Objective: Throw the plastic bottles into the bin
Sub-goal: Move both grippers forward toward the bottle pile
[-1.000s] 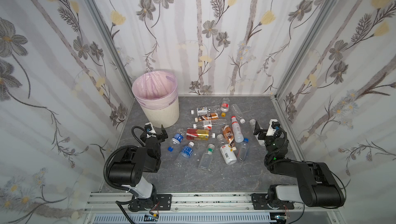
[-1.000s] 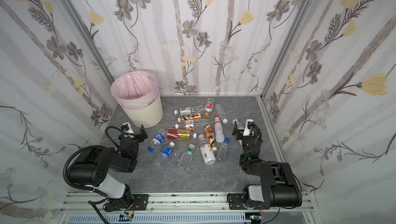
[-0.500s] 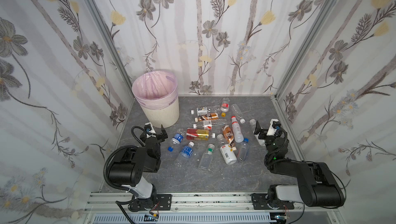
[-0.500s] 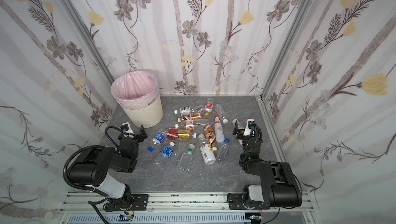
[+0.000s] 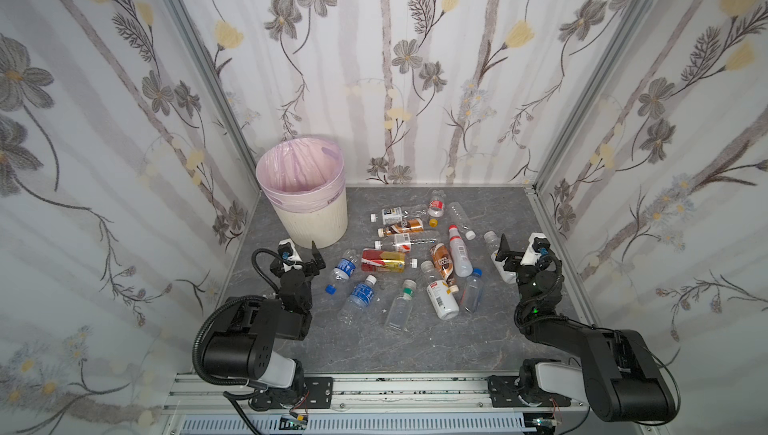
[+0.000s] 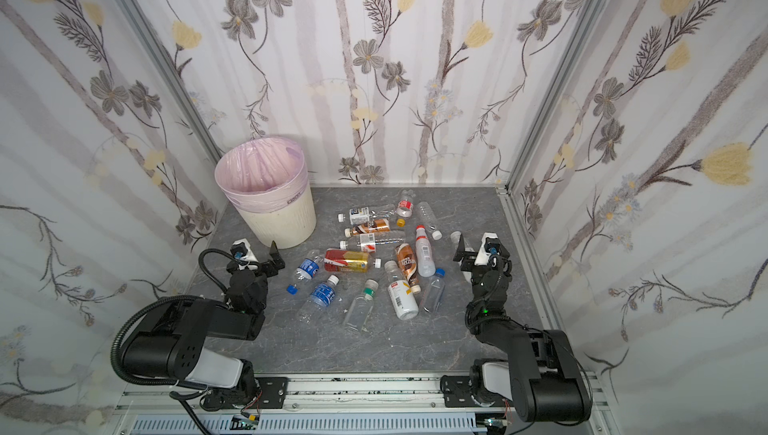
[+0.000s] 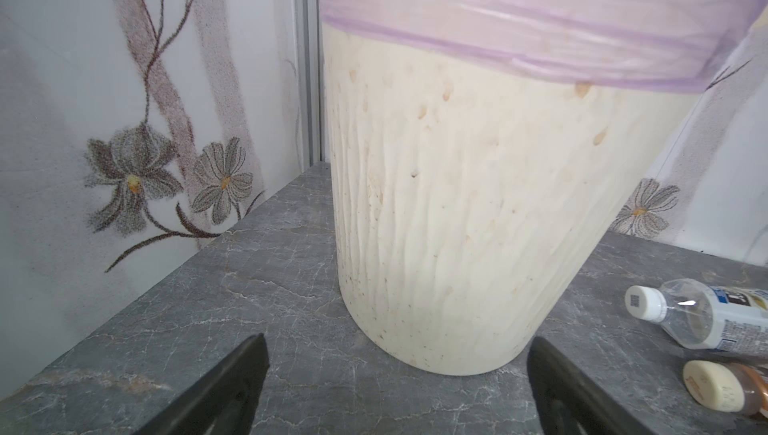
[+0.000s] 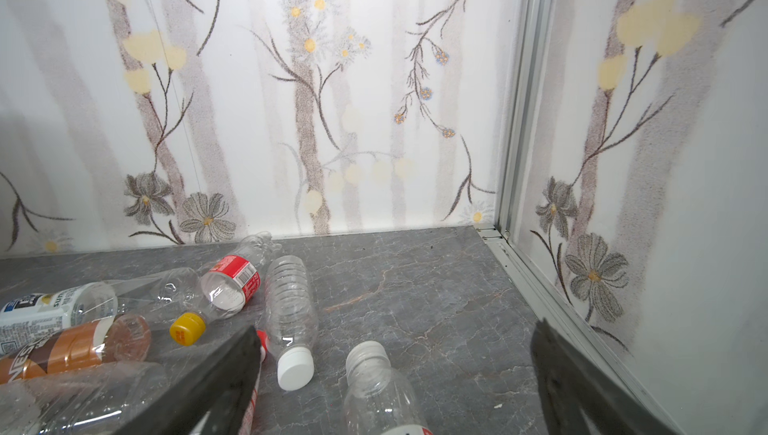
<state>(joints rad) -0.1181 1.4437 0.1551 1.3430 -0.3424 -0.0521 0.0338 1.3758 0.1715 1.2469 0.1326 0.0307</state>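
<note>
The left gripper (image 5: 300, 253) and right gripper (image 5: 519, 248) stand wide and empty, bin (image 5: 316, 221) just ahead of the left, plastic bottles (image 5: 382, 260) between both.

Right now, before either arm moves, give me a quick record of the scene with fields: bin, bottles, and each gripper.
bin: upright, back left corner, pink-lined, no bottle visible inside
plastic bottles: scattered, lying on the grey floor, none held
left gripper: open, empty, facing the bin's base
right gripper: open, empty, above a clear bottle
</note>
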